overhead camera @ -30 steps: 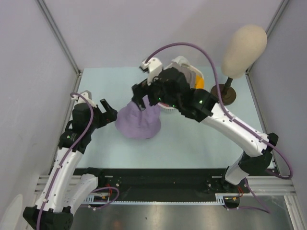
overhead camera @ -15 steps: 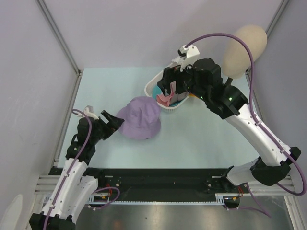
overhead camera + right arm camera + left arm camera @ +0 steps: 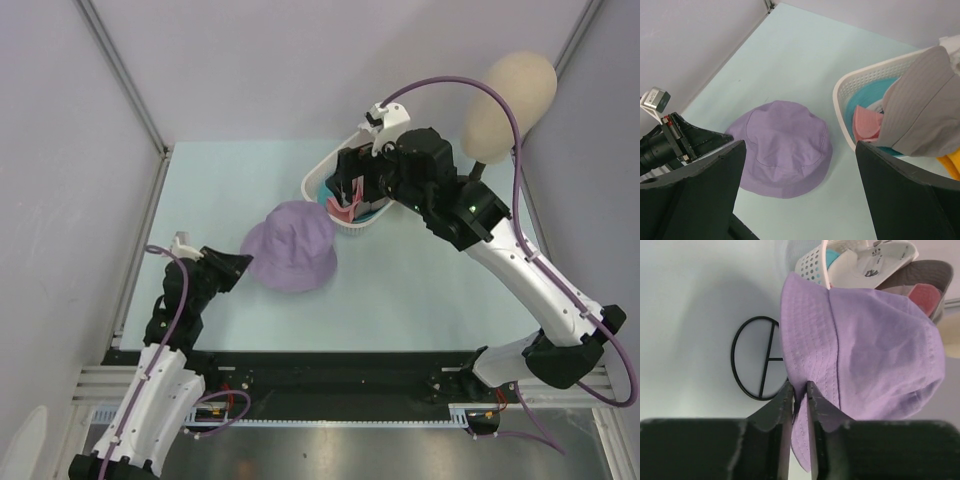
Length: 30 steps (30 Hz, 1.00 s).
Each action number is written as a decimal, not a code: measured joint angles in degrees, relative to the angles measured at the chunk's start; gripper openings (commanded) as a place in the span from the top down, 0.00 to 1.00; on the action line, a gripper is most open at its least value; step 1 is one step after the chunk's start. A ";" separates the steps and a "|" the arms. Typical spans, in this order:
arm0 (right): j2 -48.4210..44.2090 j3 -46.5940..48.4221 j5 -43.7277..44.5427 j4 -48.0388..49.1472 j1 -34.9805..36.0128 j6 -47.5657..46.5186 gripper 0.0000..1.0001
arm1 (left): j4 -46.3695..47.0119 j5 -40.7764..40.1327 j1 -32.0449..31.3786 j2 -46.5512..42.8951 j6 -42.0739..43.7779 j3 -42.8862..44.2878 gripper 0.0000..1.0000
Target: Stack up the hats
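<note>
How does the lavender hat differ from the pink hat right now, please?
The lavender hat lies crown-up on a black wire stand, alone; the pink hat sits crumpled in the white basket with the teal hat. The left gripper pinches the lavender hat's brim; nothing grips the pink hat, and the right gripper above the basket is open. Both are soft fabric.

Table (image 3: 420,290) with lavender hat (image 3: 290,245), basket (image 3: 841,107)

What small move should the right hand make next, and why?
Probably lower onto the pink hat in the basket and close on it: the right hand hangs open high above it, while the left hand pinches the brim of the lavender hat.
</note>
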 measured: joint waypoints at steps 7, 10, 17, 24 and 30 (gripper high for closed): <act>0.04 -1.01 0.63 0.00 0.00 0.55 0.04 | 3.30 -0.74 0.02 3.34 -1.70 -2.49 1.00; 0.04 -1.01 2.27 -0.13 0.00 0.90 0.04 | 3.52 -1.27 0.02 5.05 -1.86 -2.51 1.00; 1.77 0.52 11.37 -3.21 -0.70 3.15 0.07 | 5.29 -1.66 0.02 8.96 -1.77 -3.48 1.00; 9.01 5.77 17.86 -6.99 -1.95 3.37 0.12 | 5.01 -2.16 0.04 9.73 -0.74 -3.56 0.53; 17.38 11.02 20.28 -9.53 -2.29 2.67 0.17 | -1.97 -4.28 0.20 8.70 1.05 0.28 0.07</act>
